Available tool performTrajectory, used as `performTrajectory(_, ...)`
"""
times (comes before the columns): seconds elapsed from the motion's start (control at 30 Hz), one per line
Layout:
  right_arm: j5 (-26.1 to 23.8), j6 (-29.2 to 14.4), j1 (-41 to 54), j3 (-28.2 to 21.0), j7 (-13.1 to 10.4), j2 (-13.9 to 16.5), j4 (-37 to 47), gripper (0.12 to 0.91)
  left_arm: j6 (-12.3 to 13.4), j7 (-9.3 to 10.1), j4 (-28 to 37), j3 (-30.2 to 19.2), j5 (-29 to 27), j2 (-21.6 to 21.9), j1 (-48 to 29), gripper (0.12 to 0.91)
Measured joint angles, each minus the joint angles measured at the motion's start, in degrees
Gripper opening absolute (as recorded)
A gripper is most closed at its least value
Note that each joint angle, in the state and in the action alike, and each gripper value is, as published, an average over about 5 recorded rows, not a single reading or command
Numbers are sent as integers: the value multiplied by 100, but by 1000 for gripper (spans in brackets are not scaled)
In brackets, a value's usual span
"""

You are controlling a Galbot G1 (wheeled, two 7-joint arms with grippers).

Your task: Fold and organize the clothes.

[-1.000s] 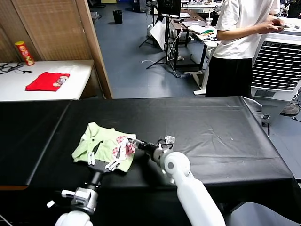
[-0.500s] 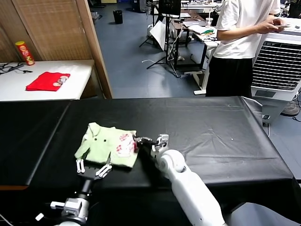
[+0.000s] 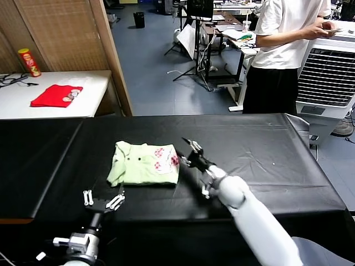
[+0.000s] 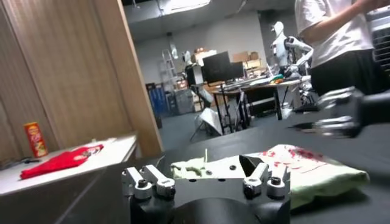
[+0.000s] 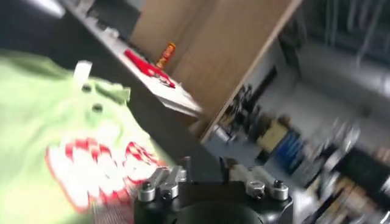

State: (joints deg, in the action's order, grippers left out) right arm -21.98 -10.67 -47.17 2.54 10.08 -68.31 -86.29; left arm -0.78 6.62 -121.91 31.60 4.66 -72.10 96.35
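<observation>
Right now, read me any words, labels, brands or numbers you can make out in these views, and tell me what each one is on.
None can be read.
T-shirt: red-pink print and dark dots, no letters.
Red and yellow can on the white side table: label too small to read.

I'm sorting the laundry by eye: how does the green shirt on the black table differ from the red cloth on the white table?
The green T-shirt is pale with a red-pink print; the red cloth is plain bright red. The T-shirt lies folded into a neat rectangle on the black table, between both end effectors; the red cloth sits on the white table farther back, looser in outline. Both lie flat, and neither is held.
</observation>
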Motion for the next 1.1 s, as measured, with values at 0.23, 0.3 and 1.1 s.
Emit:
performTrajectory(0.23,796,303,-1451,804,-368,544,-1206,796,4,26,-2,49,725,127,51,798)
performTrajectory(0.3,1210,498,-1948,1090,-497,564,-1603,798,-43,32,-36,54,841,180,108,798)
performTrajectory(1.1,3571,1451,-6663,2487,-2347,-209,-4761,798,-703,338,-981,93,1531,417,1525,798)
